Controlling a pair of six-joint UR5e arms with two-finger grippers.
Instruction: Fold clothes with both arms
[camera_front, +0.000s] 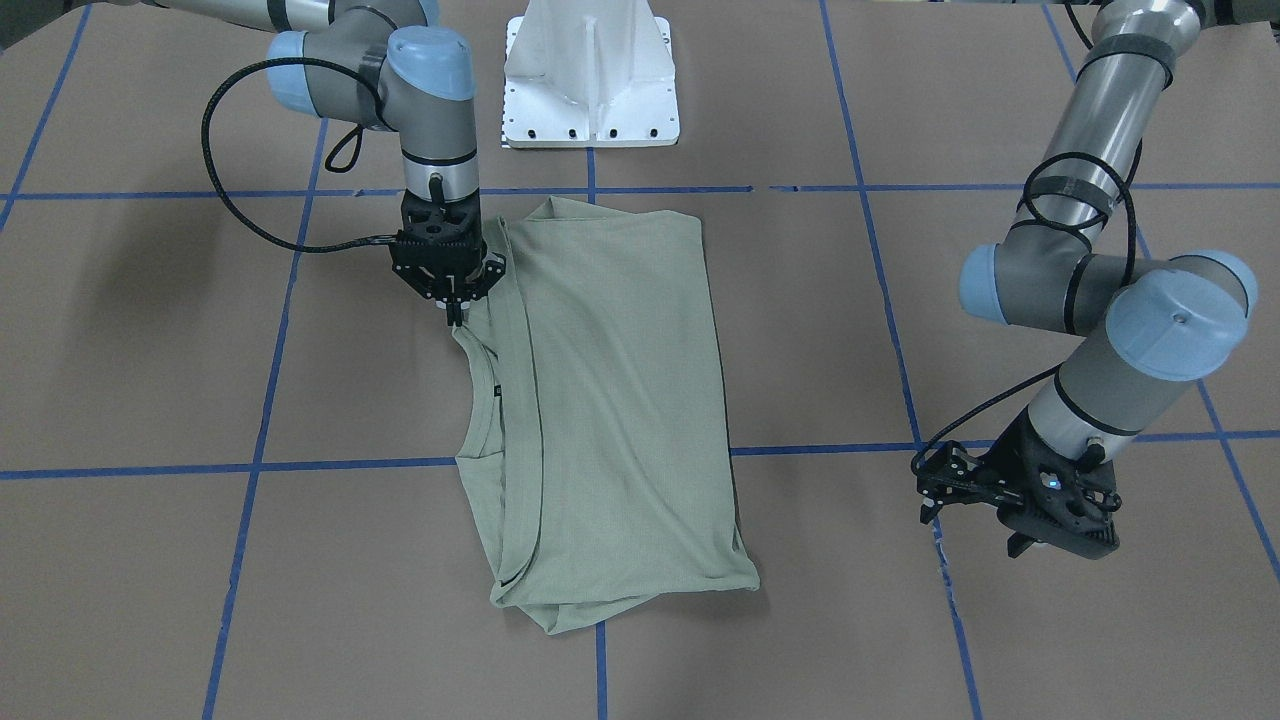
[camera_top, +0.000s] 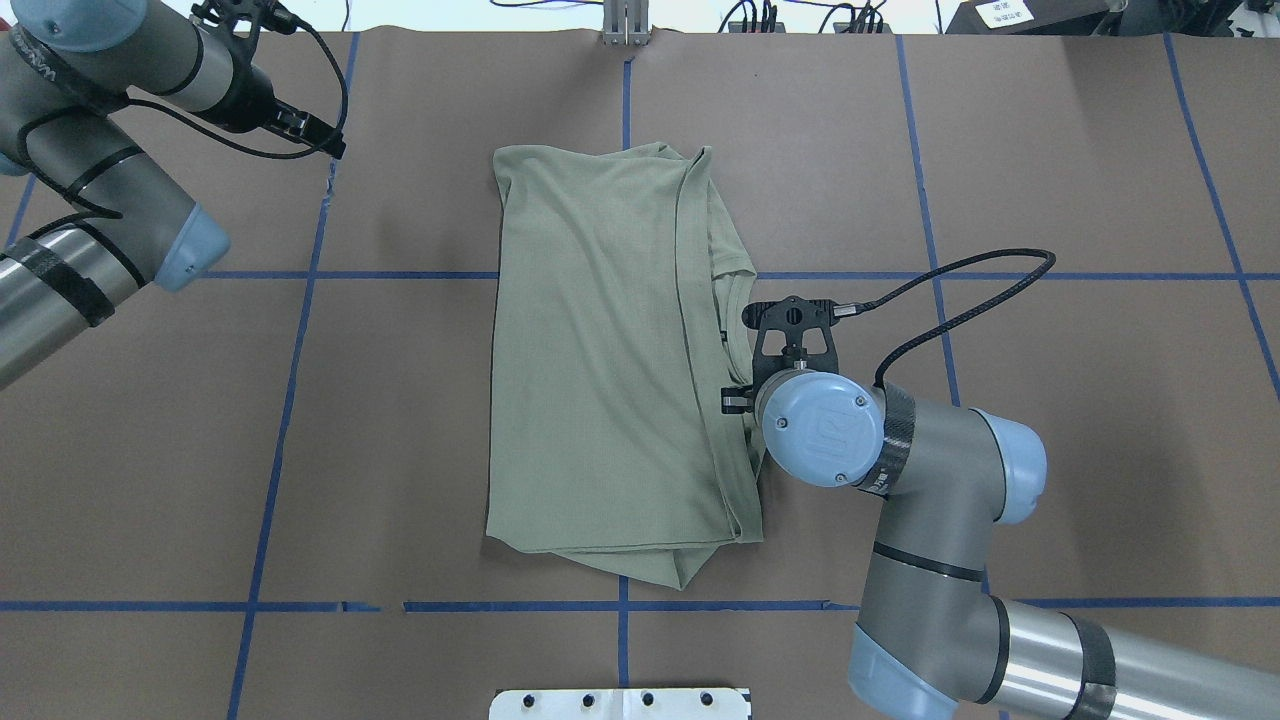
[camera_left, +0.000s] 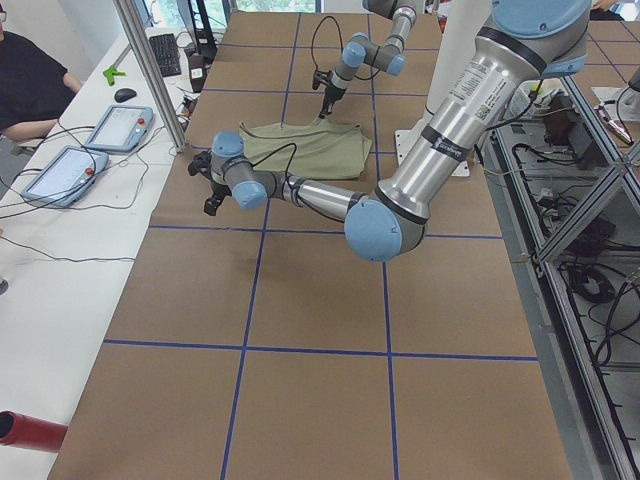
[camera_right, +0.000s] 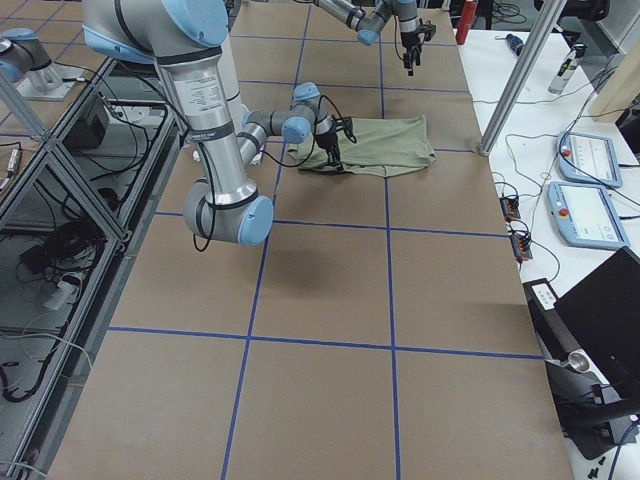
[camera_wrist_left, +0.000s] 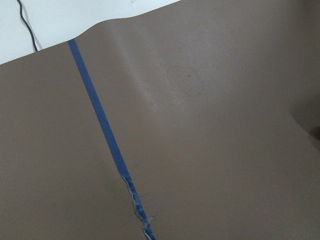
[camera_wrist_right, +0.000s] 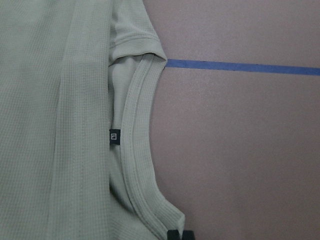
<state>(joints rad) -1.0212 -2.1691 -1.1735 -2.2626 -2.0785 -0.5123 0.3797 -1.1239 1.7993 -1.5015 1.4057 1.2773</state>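
The right gripper (camera_front: 458, 318), one of two, is shown left of centre in the front-facing view. It is pointed down at a slant, with its fingers drawn together on the edge of the shirt (camera_front: 620, 400), just beside the collar (camera_front: 482, 410). The left gripper (camera_front: 1012, 508) is hung over bare table at the lower right of the same view, well apart from the shirt. Its fingers are spread wide.

One brown table (camera_front: 150, 350) is crossed by a grid of blue tape lines (camera_front: 350, 465). Two arms are counted: the right arm (camera_front: 430, 100) enters from the upper left and the left arm (camera_front: 1100, 280) from the upper right. One pale green shirt is laid flat in the middle of the frame, folded into a long panel, with its collar on the left side. One white pedestal base (camera_front: 590, 80) is placed at top centre, near the shirt's upper end.

Most clearly in the right wrist view are the collar's ribs and one small dark neck tag (camera_wrist_right: 115, 136) made out. Two dark fingertips (camera_wrist_right: 173, 235) are also seen there at the bottom edge, touching the cloth. Brown table, a single tape line, frayed at its lower end, and a white surface with a black cable beyond the table's edge are given by the left wrist view. Only in the left side view is a person (camera_left: 25, 85) seen, at the upper left edge, near two tablet-like controllers (camera_left: 118, 128).
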